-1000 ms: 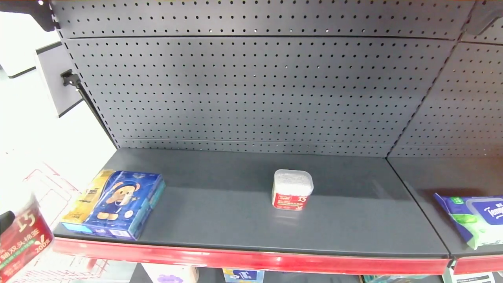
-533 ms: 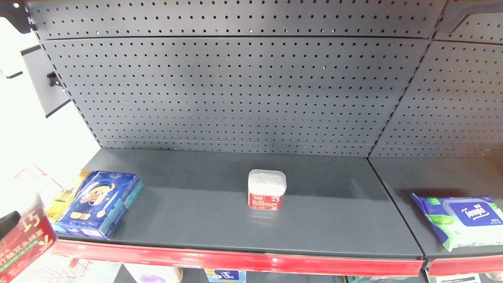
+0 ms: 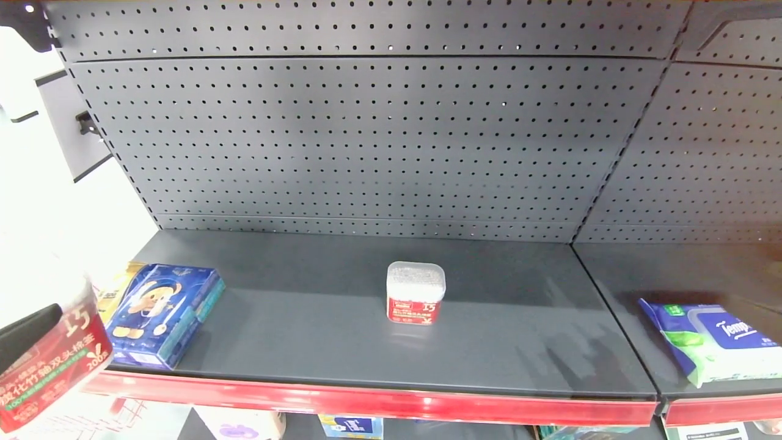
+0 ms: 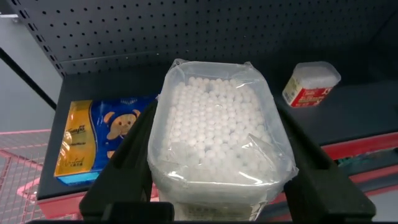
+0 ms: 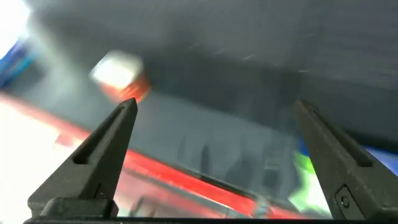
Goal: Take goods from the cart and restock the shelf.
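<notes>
- The left gripper [image 4: 214,112] holds a clear plastic tub of cotton swabs [image 4: 214,149], with one black finger [image 4: 121,162] pressed against each side. The tub's lid faces up, showing the white swab tips packed inside, and a red label wraps its lower part.
- This held tub sits at the near left of the scene, just in front of the left end of the shelf [image 3: 317,330] and not resting on it. Red wire mesh of the cart [image 4: 18,168] lies below and to its left.
- A second tub of the same kind [image 3: 415,292] stands upright near the middle of the dark grey shelf, well apart from the other goods.
- A blue box with a cartoon bear [image 3: 162,311] lies flat at the shelf's left end. Its left end is gold.
- A blue, green and white pack of wet wipes [image 3: 715,342] lies on the next shelf section to the right.
- A grey pegboard [image 3: 366,140] forms the back wall, and a red strip [image 3: 366,400] runs along the shelf's near edge.
- The right gripper [image 5: 214,106] hangs before the shelf's near edge with its fingers [image 5: 99,155] spread wide and nothing between them.
</notes>
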`<state>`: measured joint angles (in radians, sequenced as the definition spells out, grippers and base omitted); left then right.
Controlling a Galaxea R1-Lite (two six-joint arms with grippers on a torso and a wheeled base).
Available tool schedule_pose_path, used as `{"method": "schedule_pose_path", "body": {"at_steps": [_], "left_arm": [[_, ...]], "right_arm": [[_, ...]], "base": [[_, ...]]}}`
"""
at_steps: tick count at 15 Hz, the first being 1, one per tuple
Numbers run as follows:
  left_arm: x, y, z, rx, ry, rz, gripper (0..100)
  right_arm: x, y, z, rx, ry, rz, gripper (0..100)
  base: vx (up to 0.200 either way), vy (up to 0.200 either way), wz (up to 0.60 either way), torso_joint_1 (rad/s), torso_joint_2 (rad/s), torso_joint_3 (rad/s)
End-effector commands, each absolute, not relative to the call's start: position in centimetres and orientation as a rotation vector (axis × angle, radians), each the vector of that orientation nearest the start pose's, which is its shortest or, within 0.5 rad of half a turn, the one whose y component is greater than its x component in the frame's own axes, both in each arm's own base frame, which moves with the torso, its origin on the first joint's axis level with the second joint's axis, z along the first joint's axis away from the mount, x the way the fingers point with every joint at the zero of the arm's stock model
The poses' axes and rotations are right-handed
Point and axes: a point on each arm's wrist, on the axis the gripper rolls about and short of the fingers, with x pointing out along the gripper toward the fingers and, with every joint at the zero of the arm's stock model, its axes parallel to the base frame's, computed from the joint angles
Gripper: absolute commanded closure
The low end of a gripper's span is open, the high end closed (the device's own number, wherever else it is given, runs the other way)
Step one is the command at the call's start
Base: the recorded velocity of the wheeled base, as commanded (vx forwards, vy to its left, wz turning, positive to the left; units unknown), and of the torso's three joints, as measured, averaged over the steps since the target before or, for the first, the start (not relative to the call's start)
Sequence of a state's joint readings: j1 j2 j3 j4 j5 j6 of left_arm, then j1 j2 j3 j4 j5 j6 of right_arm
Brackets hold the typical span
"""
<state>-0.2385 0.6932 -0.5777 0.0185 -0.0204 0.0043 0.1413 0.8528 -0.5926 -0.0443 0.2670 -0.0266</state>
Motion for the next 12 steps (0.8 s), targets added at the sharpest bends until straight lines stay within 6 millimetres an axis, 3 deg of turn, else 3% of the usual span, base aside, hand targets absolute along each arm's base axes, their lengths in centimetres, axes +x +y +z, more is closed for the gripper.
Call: {"method": "schedule_pose_path", "body": {"at_steps": [1,4,6,9,12], "left_arm": [[6.3,-1.6,23.1,0.021,0.182,-0.262,100],[6.2,-1.8,22.9,0.003,0.185,-0.363,100],[6.2,-2.0,23.1,-0.009,0.182,-0.458,100],[6.3,-2.0,23.1,-0.008,0.186,-0.463,100],[6.2,-2.0,23.1,-0.002,0.182,-0.46,100]], "right_arm": [[20.9,6.1,19.6,-0.1,0.452,0.725,0],[25.4,7.5,16.1,-0.183,0.421,0.917,0],[26.2,8.8,15.2,-0.191,0.426,1.01,0],[27.2,9.9,14.3,-0.175,0.436,1.095,0],[29.1,10.9,13.1,-0.264,0.369,1.198,0]], "base": [[0.0,0.0,0.0,0.0,0.0,0.0],[0.0,0.0,0.0,0.0,0.0,0.0],[0.0,0.0,0.0,0.0,0.0,0.0],[0.0,0.0,0.0,0.0,0.0,0.0],[0.0,0.0,0.0,0.0,0.0,0.0]]}}
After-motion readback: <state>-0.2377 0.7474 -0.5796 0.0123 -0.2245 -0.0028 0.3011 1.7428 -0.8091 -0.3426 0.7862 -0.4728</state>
